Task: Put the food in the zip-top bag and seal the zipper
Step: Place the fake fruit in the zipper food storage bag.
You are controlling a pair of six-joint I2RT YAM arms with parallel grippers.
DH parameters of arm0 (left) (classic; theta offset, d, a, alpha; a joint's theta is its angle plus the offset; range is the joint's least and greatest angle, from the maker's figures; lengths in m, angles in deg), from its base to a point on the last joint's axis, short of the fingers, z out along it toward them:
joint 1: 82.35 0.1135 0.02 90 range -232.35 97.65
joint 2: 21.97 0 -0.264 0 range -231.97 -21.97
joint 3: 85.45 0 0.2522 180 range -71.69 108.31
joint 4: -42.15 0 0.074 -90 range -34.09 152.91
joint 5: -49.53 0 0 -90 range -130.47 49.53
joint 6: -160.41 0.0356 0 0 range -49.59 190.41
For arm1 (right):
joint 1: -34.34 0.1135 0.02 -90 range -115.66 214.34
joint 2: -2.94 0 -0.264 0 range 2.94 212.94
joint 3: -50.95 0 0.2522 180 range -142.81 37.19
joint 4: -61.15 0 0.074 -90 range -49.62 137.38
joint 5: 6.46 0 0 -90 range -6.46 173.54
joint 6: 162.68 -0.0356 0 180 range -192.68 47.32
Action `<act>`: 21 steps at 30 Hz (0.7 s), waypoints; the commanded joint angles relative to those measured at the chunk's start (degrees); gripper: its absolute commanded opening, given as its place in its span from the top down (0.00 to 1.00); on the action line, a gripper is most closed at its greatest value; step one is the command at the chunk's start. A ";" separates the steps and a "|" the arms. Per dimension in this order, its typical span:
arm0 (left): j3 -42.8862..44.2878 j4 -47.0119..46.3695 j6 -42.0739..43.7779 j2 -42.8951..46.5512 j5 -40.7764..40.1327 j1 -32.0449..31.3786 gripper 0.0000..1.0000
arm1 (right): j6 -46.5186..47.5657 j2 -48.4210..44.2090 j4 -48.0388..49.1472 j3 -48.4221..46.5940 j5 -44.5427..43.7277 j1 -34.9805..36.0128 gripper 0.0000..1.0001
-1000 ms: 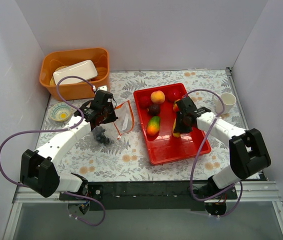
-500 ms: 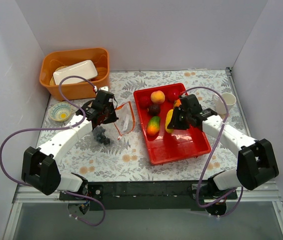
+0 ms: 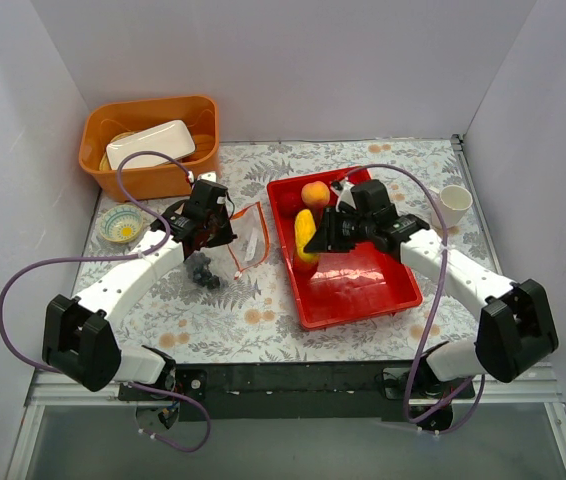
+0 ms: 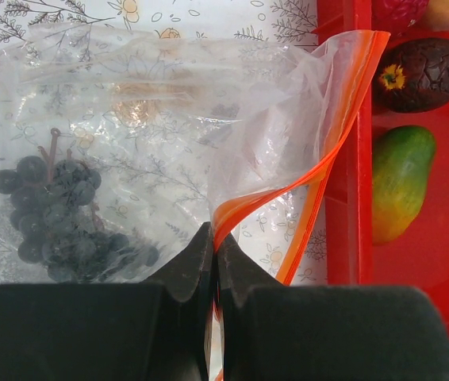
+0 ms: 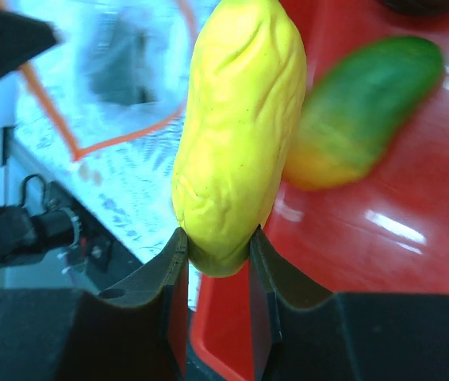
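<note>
The clear zip-top bag (image 4: 129, 151) lies on the flowered cloth left of the red tray (image 3: 363, 290), with the purple grape bunch (image 4: 58, 214) inside it. My left gripper (image 4: 215, 238) is shut on the bag's orange-red zipper (image 4: 343, 119) at the mouth, which gapes toward the tray. In my right gripper (image 5: 216, 246), shut on its lower end, the yellow oblong piece (image 5: 236, 135) hangs over the tray's left side (image 3: 306, 233). The green-orange mango (image 5: 359, 111), a dark red ball (image 4: 423, 73) and the peach-orange ball (image 3: 314, 193) rest in the tray.
An orange basin (image 3: 113, 170) holding a white dish stands at the back left. A small patterned bowl (image 3: 121, 225) sits beside the left arm. A white cup (image 3: 454, 203) stands right of the tray. White walls close in on three sides.
My right gripper has lifted the yellow piece from the tray's right half and carried it left toward the bag's mouth. The left arm and bag have not moved.
</note>
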 commanded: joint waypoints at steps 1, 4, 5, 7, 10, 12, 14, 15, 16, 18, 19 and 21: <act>1.39 0.07 0.30 2.33 0.81 0.15 1.00 | -0.02 3.10 6.19 -6.26 7.91 3.53 0.99; 1.66 -0.02 0.38 2.59 1.42 0.15 1.00 | -1.16 6.44 7.87 -8.72 9.85 5.81 0.99; 2.01 -0.02 0.30 2.68 1.86 0.15 1.00 | -1.59 8.28 8.66 -9.42 10.20 6.35 0.99; 2.10 -0.02 0.30 3.03 2.39 0.15 1.00 | -2.12 10.13 8.67 -11.27 9.94 7.93 0.99; 2.10 -0.02 0.38 3.90 3.00 0.15 1.00 | -2.83 13.30 9.54 -12.50 10.11 9.60 0.99; 2.01 0.16 0.30 4.43 3.01 0.15 1.00 | -3.44 15.14 10.24 -13.47 10.29 10.22 0.99; 1.84 0.33 0.38 5.22 3.09 0.15 1.00 | -3.97 16.72 10.34 -14.26 10.38 10.83 0.99; 1.57 0.16 0.38 5.49 3.09 0.15 1.00 | -4.23 17.25 10.60 -14.53 10.99 11.10 0.99; 1.48 0.24 0.47 5.66 3.09 0.15 1.00 | -4.41 17.78 10.60 -14.96 11.17 11.19 0.99; 1.22 0.24 0.65 5.93 3.36 0.15 1.00 | -4.59 19.28 10.60 -15.93 11.52 11.27 0.99; 1.04 0.16 0.74 5.93 3.45 0.15 1.00 | -4.76 19.72 10.60 -16.37 11.52 11.28 0.99; 1.04 0.16 1.00 5.75 3.80 0.15 1.00 | -5.11 21.30 10.60 -18.21 12.31 11.28 0.99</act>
